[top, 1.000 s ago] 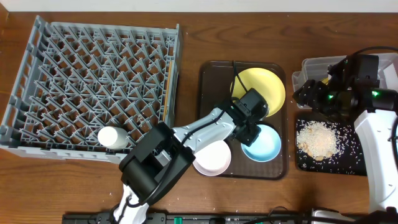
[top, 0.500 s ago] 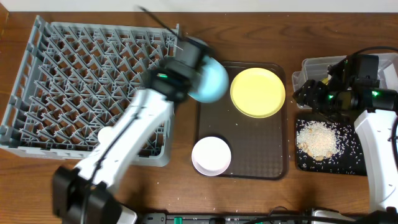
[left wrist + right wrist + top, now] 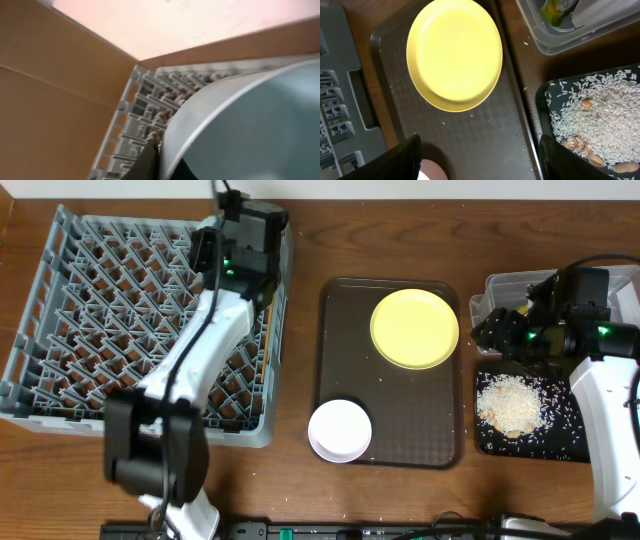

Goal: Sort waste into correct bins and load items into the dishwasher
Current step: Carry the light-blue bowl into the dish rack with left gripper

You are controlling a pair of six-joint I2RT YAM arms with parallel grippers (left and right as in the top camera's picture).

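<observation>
My left gripper is over the far right corner of the grey dish rack. In the left wrist view its jaws are shut on the rim of the light blue bowl, held tilted above the rack's pegs. The yellow plate and the white bowl sit on the brown serving tray. My right gripper is open and empty, hovering over that tray's right side. The clear tub holds the green-and-orange wrapper and the white napkin. The black tray holds rice scraps. I cannot make out the chopsticks.
The clear tub and the black tray stand at the right edge, close beside the brown tray. A few rice grains lie loose on the brown tray and on the table. My left arm stretches across the rack's right half.
My left gripper has lifted the light blue bowl off the brown tray and carried it left and back, to above the rack's far right corner. The right arm has not moved.
</observation>
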